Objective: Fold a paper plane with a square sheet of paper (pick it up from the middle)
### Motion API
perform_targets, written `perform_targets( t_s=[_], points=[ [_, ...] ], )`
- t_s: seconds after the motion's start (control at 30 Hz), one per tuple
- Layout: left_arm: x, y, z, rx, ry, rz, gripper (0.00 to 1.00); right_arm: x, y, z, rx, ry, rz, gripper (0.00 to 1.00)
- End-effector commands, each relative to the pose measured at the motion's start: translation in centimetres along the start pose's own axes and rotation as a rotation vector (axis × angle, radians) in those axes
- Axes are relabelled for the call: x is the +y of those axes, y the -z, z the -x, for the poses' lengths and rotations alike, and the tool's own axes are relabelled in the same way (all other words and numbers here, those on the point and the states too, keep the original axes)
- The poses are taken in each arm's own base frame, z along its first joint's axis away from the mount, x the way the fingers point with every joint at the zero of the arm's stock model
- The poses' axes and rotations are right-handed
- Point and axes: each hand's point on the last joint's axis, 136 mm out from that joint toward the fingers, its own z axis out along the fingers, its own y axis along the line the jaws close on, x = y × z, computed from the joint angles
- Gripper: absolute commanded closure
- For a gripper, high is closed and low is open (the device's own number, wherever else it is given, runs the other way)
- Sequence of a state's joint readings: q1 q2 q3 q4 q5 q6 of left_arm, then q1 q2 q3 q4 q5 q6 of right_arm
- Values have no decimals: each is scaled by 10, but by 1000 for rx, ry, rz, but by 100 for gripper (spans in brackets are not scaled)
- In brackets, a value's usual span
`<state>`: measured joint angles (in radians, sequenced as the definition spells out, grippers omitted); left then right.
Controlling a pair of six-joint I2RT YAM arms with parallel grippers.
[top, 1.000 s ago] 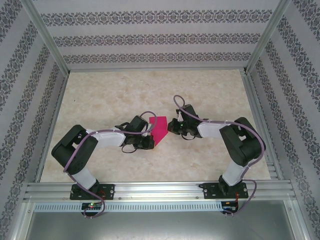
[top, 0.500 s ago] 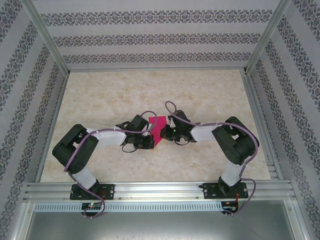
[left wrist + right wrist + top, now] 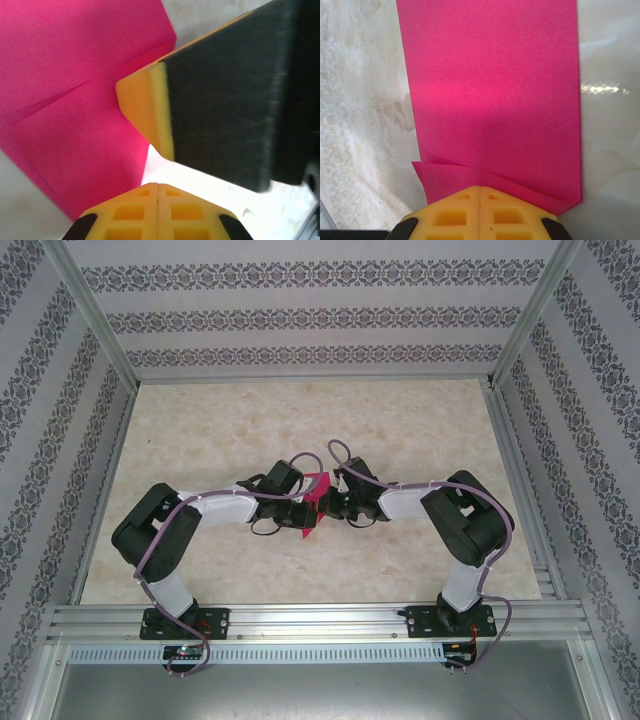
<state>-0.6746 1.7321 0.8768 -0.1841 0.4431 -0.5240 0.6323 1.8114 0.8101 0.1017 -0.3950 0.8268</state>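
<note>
The magenta-pink sheet of paper lies folded on the table between my two arms, mostly covered by them. In the left wrist view the sheet shows a crease, and my left gripper is shut, its tips at the paper's near edge over bare table. My right gripper's yellow and black finger presses down on the sheet there. In the right wrist view my right gripper is shut with its tips on the folded flaps of the sheet. From above, the left gripper and right gripper nearly meet.
The beige marbled tabletop is ringed by patterned walls, with an aluminium rail along the near edge. Purple cables loop over both wrists.
My right arm has swung left from beside the paper onto it. My left arm has shifted right and farther over the sheet, so less pink shows from above.
</note>
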Motion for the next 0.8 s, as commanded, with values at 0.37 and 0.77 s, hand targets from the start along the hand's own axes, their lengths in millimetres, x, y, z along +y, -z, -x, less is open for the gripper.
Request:
perform_targets(
  t_s=[0.37, 0.77],
  points=[
    [28, -6, -38, 70, 15, 50, 100, -51, -12, -16, 81, -127, -170, 100],
    [21, 20, -71, 111, 7, 58, 99, -61, -15, -18, 93, -165, -194, 100]
  ],
)
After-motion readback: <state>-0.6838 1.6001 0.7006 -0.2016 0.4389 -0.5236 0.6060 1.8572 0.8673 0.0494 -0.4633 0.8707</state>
